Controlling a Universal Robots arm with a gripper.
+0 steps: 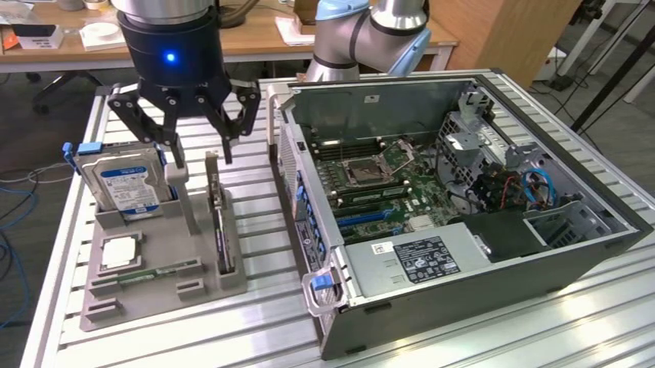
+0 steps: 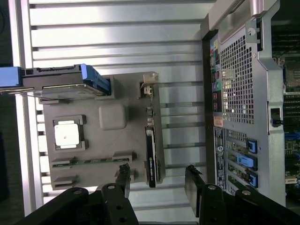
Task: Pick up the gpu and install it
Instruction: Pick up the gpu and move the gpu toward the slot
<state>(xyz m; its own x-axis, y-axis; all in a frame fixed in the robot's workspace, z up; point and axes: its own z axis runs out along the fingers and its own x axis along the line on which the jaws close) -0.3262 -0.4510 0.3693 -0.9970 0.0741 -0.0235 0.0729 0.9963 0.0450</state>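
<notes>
Open computer case (image 1: pixel 492 284), grey parts tray (image 1: pixel 153 293), slatted table (image 1: pixel 492 337).
Exterior view: case at three o'clock from tray; hard drive (image 1: pixel 125 184) upright at tray's eleven.

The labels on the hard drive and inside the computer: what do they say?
Hard drive label: blue and white, print too small to read.
Black label on the silver box in the computer case: too blurred to read.
Stickers on the case's back: unreadable.
No text can be quoted.

the arm (image 1: pixel 353 34) reaches over, jaws pointing down, spread wide, empty.
</notes>
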